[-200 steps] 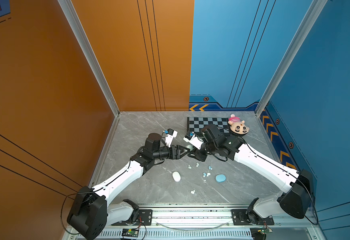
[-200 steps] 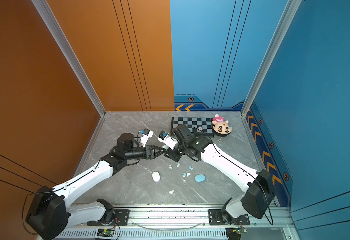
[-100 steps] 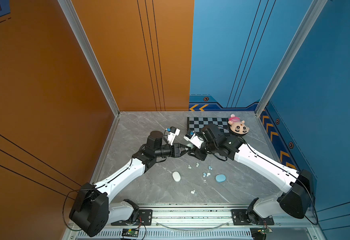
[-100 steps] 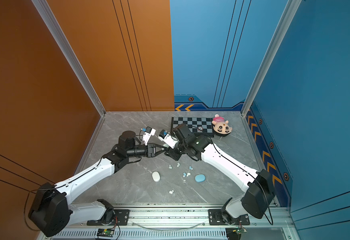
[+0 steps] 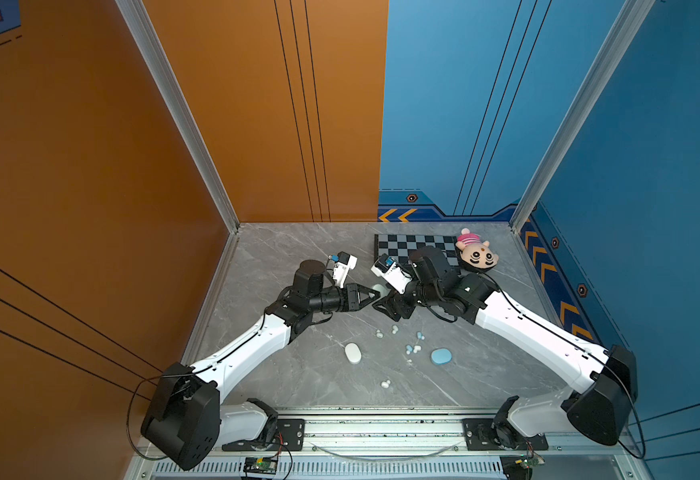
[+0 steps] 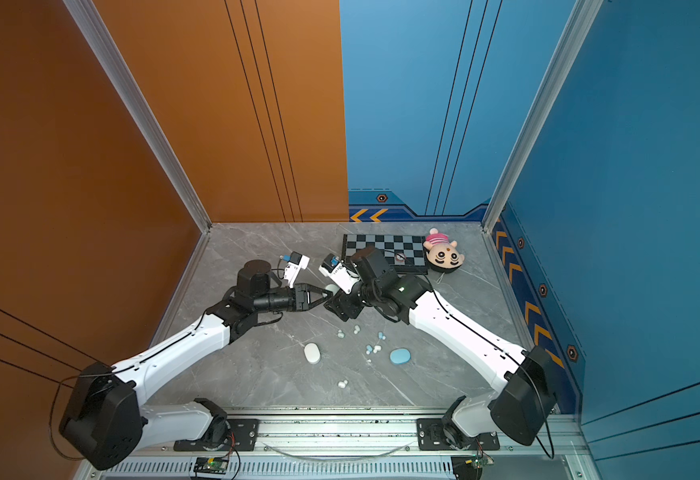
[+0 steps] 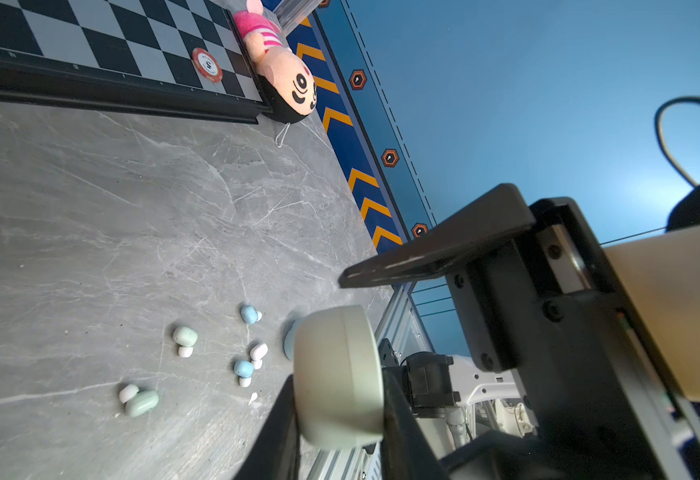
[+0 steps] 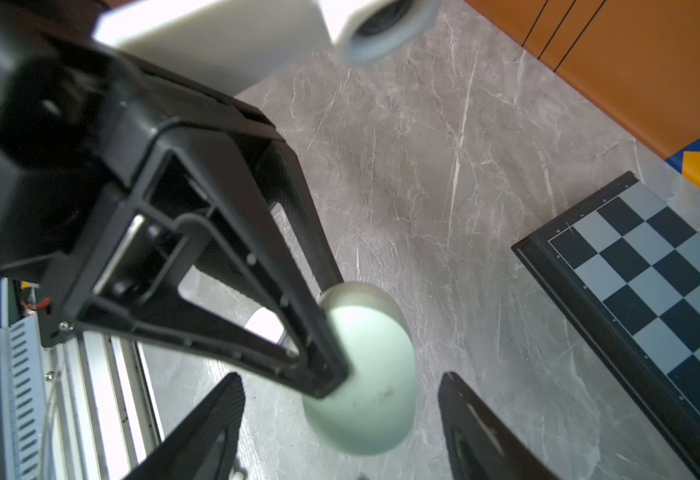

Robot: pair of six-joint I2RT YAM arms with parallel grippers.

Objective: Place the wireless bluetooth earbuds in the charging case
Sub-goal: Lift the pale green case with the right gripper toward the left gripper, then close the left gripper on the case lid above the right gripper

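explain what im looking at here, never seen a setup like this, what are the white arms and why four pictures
Two white robot arms stand at the front of a grey table, each ending in a black two-fingered pincer. Two pictures come from two cameras high above, side by side; the other two from a camera on each arm's wrist, looking along its fingers. The left pincer is shut on a pale green case, held up off the table. The right pincer is open, its fingers either side of that case without touching. On the table lie a white case, a blue case and tiny loose earbuds. At the back sit a chessboard and a plush toy.
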